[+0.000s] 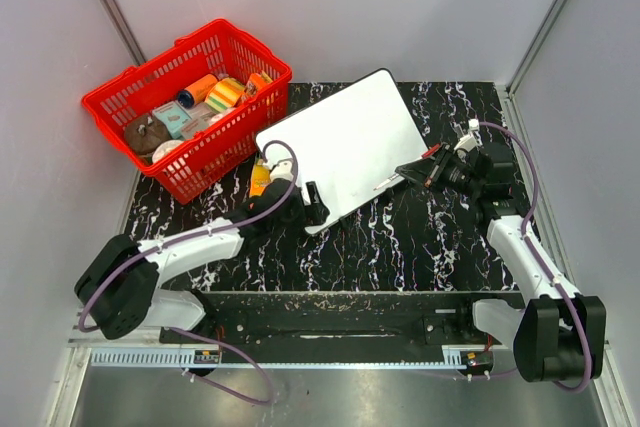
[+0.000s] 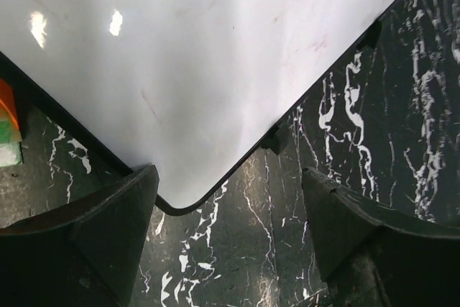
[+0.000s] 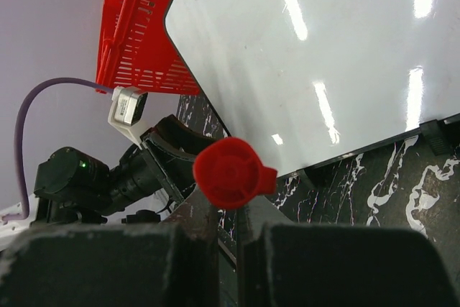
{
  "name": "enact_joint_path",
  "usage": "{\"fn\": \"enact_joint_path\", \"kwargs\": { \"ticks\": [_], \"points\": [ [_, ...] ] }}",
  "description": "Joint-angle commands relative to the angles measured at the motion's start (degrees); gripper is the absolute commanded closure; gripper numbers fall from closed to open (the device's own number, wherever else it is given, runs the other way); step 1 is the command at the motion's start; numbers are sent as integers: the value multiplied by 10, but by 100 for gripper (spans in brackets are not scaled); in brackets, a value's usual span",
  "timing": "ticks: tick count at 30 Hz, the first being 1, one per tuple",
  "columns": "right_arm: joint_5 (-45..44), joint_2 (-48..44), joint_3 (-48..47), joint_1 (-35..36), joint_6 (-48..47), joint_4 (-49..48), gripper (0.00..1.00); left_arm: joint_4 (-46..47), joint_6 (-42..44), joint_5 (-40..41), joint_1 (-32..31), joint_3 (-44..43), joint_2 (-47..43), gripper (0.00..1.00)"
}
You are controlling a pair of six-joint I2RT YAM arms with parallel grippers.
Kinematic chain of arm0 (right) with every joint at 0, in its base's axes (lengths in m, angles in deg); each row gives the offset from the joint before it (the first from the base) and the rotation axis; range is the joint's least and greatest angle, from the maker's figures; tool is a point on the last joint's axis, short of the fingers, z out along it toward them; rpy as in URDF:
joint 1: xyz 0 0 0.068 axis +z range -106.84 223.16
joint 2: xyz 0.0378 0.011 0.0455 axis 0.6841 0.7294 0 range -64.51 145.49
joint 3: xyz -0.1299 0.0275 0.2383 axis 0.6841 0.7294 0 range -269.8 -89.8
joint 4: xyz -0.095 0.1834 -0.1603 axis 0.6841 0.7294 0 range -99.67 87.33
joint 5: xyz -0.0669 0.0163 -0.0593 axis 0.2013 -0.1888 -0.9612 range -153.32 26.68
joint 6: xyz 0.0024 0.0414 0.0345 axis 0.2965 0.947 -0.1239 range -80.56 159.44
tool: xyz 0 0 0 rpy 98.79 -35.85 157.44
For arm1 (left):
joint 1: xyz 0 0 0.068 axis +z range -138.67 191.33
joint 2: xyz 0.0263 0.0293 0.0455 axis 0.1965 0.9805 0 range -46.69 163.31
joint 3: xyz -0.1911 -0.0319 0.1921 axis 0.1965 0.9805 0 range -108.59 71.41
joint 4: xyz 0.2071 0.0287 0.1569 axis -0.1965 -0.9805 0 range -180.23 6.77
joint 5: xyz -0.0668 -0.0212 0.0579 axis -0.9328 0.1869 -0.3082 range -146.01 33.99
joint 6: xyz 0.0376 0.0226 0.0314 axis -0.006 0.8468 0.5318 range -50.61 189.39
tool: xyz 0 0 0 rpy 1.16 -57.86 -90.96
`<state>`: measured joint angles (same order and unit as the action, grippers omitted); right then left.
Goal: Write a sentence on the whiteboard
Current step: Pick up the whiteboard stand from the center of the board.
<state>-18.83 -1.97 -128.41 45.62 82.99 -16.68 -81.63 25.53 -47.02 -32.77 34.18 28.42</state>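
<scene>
The whiteboard (image 1: pixel 340 142) lies tilted on the black marble table, and its face shows plain white in every view. The sentence is out of view. My left gripper (image 1: pixel 311 204) stands open at the board's near left corner. In the left wrist view that rounded corner (image 2: pixel 180 203) sits between the two dark fingers (image 2: pixel 108 228), closer to the left one. My right gripper (image 1: pixel 414 171) is at the board's right edge, shut on a slim white pen (image 1: pixel 390 182). The pen's red cap (image 3: pixel 230 172) points at the right wrist camera, above the closed fingers (image 3: pixel 194 242).
A red basket (image 1: pixel 190 107) holding several groceries stands at the back left, touching the board's far left corner. An orange bottle (image 1: pixel 260 179) lies between the basket and my left arm. The table (image 1: pixel 430 237) is ringed by pale walls on three sides.
</scene>
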Motion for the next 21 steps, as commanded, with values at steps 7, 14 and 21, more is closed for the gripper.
{"fn": "enact_joint_path", "kwargs": {
  "ticks": [7, 14, 21],
  "points": [
    [14, -19, -16, -3, -12, -2, 100, -236, -25, 158, -124, -147, 25, 15],
    [-67, -21, -27, -3, -40, 66, 100, -274, -28, 166, -194, -277, 175, 18],
    [-157, -21, 1, -14, -21, 97, 100, -254, -69, 168, -200, -295, 243, 19]
  ]
}}
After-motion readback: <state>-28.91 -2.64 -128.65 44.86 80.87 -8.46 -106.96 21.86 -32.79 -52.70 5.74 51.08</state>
